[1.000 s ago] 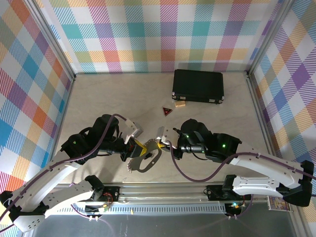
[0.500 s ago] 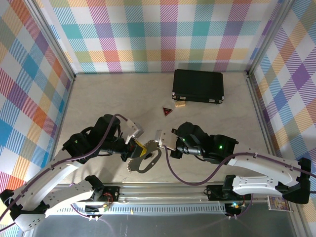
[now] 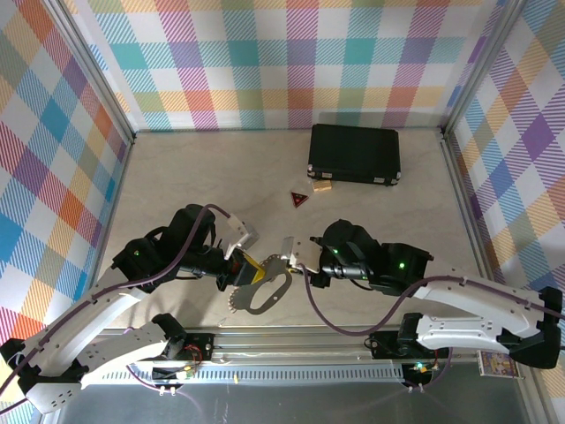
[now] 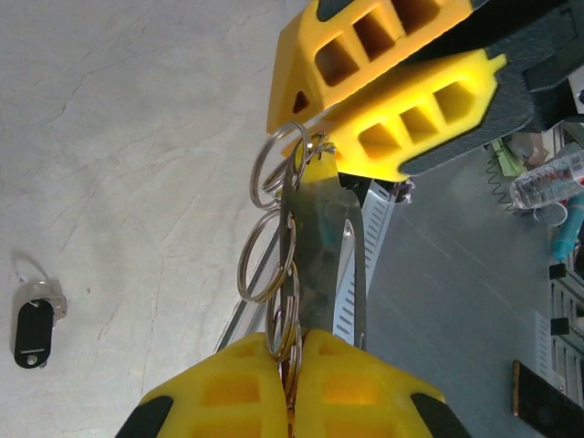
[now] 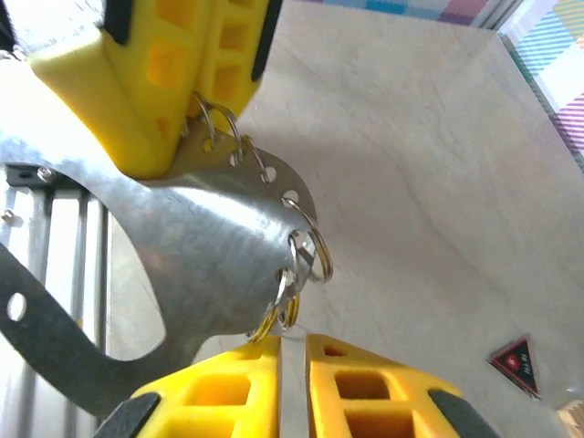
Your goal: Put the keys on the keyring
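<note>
No legible text or labels anywhere.

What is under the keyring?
Bare table shows around the keyring; nothing pokes out from beneath it. What lies directly under its plate, and under the left gripper clamping its end, is covered.

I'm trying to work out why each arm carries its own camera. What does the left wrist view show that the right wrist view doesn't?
Left wrist view: a black-headed key lying on the table. Right wrist view: a red-and-black triangular tag on the table. Both: the keyring with its small rings, clamped by the left gripper, the right gripper at its other end.
</note>
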{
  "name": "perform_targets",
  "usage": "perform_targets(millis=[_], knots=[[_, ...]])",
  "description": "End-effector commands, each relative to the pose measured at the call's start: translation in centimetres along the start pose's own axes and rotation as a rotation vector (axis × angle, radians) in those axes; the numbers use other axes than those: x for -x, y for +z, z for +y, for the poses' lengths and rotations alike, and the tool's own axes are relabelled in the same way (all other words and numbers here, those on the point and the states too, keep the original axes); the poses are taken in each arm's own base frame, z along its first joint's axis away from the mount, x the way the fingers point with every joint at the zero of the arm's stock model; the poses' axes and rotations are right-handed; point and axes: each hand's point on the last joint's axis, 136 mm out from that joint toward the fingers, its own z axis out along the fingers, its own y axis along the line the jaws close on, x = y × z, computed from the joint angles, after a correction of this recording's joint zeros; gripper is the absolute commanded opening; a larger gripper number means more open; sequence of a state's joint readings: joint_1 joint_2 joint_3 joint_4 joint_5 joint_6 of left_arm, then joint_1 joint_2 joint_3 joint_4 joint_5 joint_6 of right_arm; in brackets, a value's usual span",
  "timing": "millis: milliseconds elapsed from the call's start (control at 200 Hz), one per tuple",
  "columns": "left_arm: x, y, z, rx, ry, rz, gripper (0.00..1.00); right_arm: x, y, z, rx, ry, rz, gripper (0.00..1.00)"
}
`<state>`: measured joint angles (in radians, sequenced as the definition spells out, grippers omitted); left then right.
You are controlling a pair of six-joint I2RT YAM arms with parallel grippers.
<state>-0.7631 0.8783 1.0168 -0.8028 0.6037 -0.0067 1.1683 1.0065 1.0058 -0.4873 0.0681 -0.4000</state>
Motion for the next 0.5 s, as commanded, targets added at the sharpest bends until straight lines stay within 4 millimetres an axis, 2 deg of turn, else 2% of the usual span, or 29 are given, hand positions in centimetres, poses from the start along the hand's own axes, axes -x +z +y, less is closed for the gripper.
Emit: perform_targets(millis=[0,370,420,495], knots=[[0.8,-0.1,-1.0,-0.05,0.024,-0.027,0.0,2.2,-1.1,0.6,0.03,0.035,-0.12,0.19],[1.6,-0.7,-1.9,-0.085,0.018,-0.065,0.0,2.6,-2.4,0.8,0.028,0.074,-0.186,0.2],[1.7,-0.6,-1.7,-0.074,0.014,-0.069,0.0,2.8,-2.9,0.7,0.019,0.084,-0.209,0.22],[1.7,-0.4,-1.0,-0.044,0.004,-0.062,0.0,3.0,-3.7,0.4,-0.003,0.104,-0.238,0.32]])
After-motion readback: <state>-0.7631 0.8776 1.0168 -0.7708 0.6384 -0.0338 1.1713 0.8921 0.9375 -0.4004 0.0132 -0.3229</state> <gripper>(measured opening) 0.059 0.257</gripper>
